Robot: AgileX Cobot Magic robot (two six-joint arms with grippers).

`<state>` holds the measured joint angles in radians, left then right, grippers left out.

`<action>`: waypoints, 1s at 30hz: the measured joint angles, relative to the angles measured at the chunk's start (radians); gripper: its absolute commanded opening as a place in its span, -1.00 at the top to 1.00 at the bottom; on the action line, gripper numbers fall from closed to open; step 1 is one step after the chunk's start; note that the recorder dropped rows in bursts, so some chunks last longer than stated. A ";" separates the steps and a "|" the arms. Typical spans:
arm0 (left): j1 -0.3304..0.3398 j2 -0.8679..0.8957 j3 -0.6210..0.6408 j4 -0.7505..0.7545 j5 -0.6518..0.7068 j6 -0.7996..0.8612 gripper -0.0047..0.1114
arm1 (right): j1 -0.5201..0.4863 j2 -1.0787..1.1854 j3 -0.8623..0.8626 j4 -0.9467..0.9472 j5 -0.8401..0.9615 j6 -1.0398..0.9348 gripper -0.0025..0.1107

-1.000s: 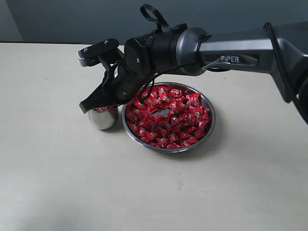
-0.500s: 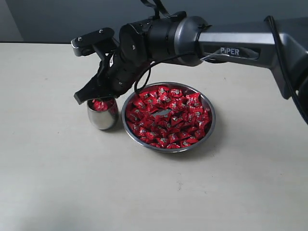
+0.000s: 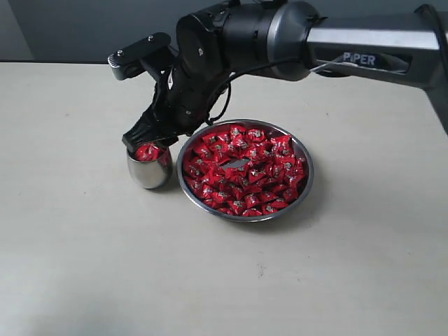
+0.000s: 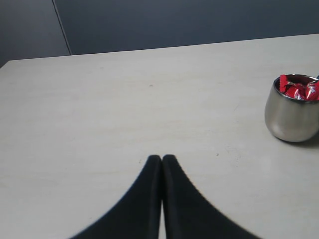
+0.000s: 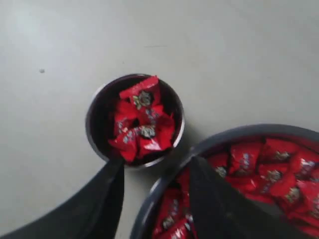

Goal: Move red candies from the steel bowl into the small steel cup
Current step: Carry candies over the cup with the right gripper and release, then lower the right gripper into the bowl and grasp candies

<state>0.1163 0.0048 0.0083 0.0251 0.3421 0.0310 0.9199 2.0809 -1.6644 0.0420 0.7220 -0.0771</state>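
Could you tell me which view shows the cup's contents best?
The right wrist view: it looks straight down into the cup, showing its candies. The exterior view has it side-on under the gripper; the left wrist view crops it at the frame edge.

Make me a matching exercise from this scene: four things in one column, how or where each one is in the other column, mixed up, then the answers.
Things:
1. small steel cup
2. steel bowl
3. left tool
4. right tool

States:
A. shut, holding nothing
B. heaped with red candies
C. open, poised over the cup
D. holds a few red candies, stands beside the bowl

Pairs: 1-D, 2-B, 3-A, 4-C
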 measured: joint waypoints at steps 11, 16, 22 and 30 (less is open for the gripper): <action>0.000 0.000 0.000 0.000 0.000 0.000 0.91 | -0.103 -0.034 0.181 -0.300 -0.003 0.239 0.22; 0.000 0.000 0.000 0.000 0.000 0.000 0.91 | -0.179 -0.027 0.231 -0.221 -0.176 0.243 0.22; 0.000 0.000 0.000 0.000 0.000 0.000 0.91 | -0.213 0.060 0.231 -0.195 -0.290 0.231 0.22; 0.000 0.000 0.000 0.000 0.000 0.000 0.91 | -0.247 0.115 0.231 -0.188 -0.348 0.228 0.46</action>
<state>0.1163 0.0048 0.0083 0.0251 0.3421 0.0310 0.6732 2.1956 -1.4338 -0.1458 0.3745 0.1509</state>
